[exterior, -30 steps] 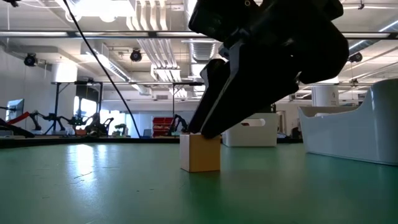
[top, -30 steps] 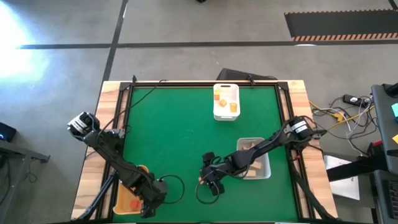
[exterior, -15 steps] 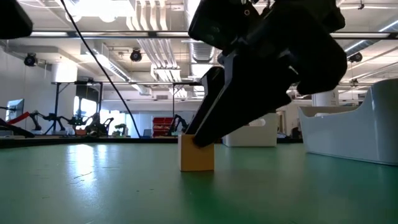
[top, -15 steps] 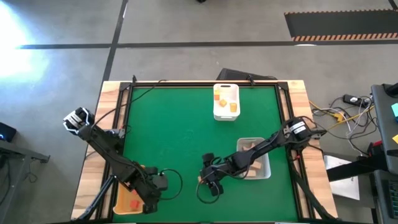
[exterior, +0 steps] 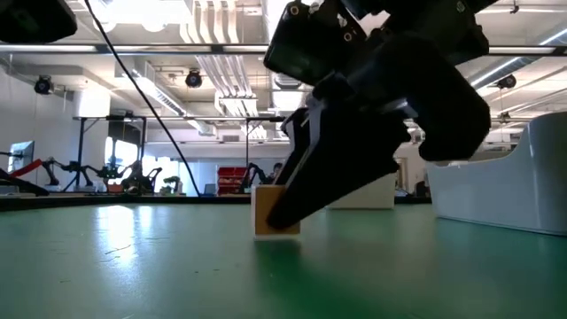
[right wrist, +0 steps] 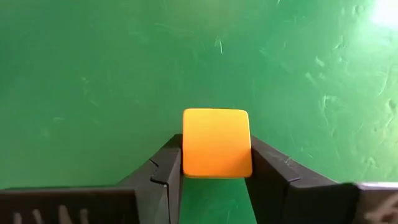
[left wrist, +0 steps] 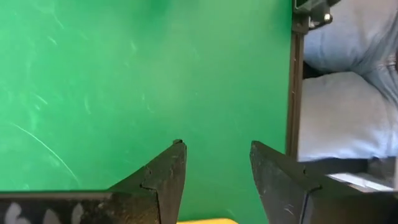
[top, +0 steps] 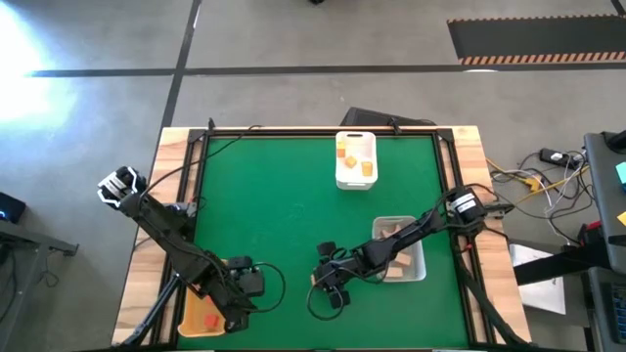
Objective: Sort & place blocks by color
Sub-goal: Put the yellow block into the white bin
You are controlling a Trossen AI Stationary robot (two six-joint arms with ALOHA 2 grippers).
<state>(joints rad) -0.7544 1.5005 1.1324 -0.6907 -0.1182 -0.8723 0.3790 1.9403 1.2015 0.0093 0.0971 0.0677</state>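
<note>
An orange-yellow cube (right wrist: 216, 143) is held just above the green mat near the table's near edge, also seen in the low view (exterior: 270, 213). My right gripper (top: 320, 281) is shut on it, reaching in from the table's right. My left gripper (left wrist: 214, 149) is open and holds nothing. It hovers by the yellow tray (top: 196, 321) at the near left corner (top: 245, 279). Red blocks (top: 210, 318) lie in that tray. Orange-yellow blocks (top: 367, 166) lie in the white tray (top: 355, 181), and tan blocks (top: 391, 230) in the clear tray (top: 416, 269). My right gripper pinches the cube by two opposite side faces (right wrist: 185, 155), one finger (right wrist: 270, 168) on each side. The fingers slant down at it from the table's right and above (exterior: 337, 177). The cube stays upright with its bottom face just off the mat.
The white tray (exterior: 363, 190) sits toward the far edge and the clear tray (exterior: 496, 186) toward the right, close behind my right arm. Bare green mat (top: 274, 205) fills the middle and left of the table. A dark frame rail (left wrist: 296, 93) borders the mat.
My left gripper has moved away from the near edge, toward the far edge and a little right, ending beside the yellow tray. My right gripper has tipped lower over the cube, and the cube has been gripped and raised a little off the mat.
</note>
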